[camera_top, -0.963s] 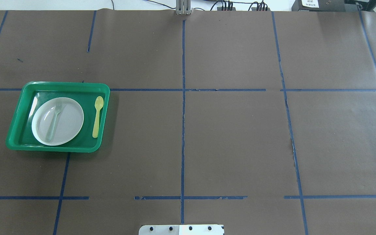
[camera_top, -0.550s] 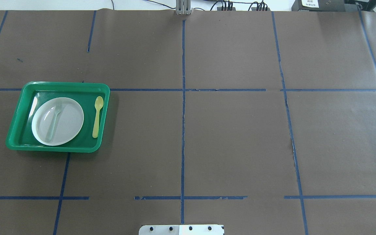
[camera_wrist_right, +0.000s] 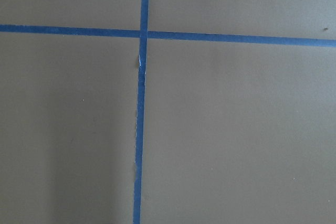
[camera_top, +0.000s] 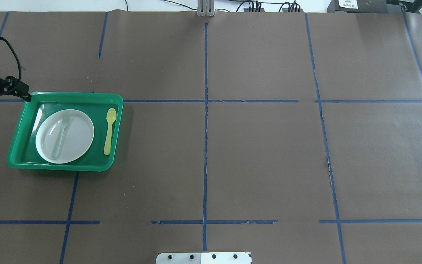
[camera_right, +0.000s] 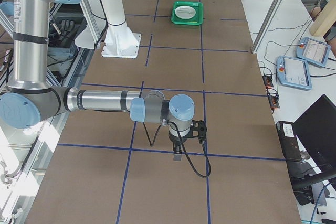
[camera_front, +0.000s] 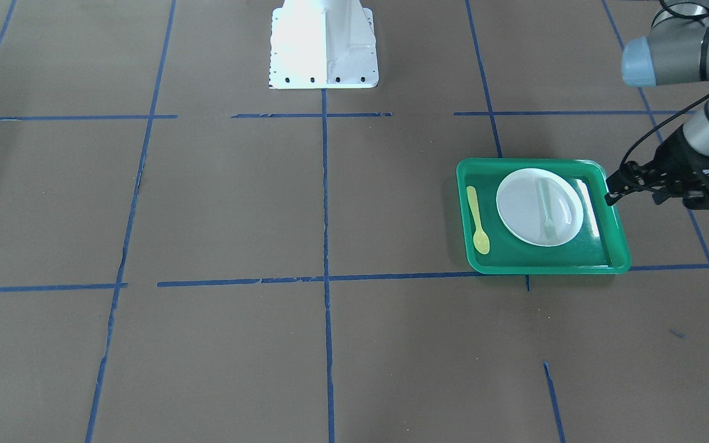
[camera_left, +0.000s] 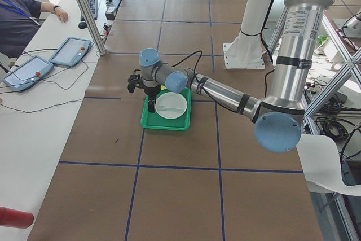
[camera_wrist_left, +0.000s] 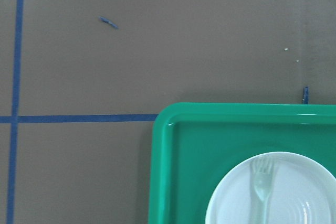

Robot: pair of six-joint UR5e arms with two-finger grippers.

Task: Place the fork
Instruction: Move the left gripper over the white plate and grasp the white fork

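The pale translucent fork (camera_top: 60,135) lies along a white plate (camera_top: 77,145) inside a green tray (camera_top: 68,94), tines toward the far side. It also shows in the front view (camera_front: 546,212) and in the left wrist view (camera_wrist_left: 260,192). My left gripper (camera_top: 26,97) hangs over the tray's far-left corner, above it, and looks open and empty; it also shows in the front view (camera_front: 610,195). My right gripper (camera_right: 178,156) shows only in the exterior right view, far from the tray over bare table; I cannot tell whether it is open or shut.
A yellow spoon (camera_top: 108,132) lies in the tray to the right of the plate. The robot's white base (camera_front: 324,43) stands at the table's middle near edge. Blue tape lines cross the brown table cover.
My left gripper has come into the overhead view from the left edge and now stands at the tray's far-left corner. The fork, plate, spoon and tray have not moved.
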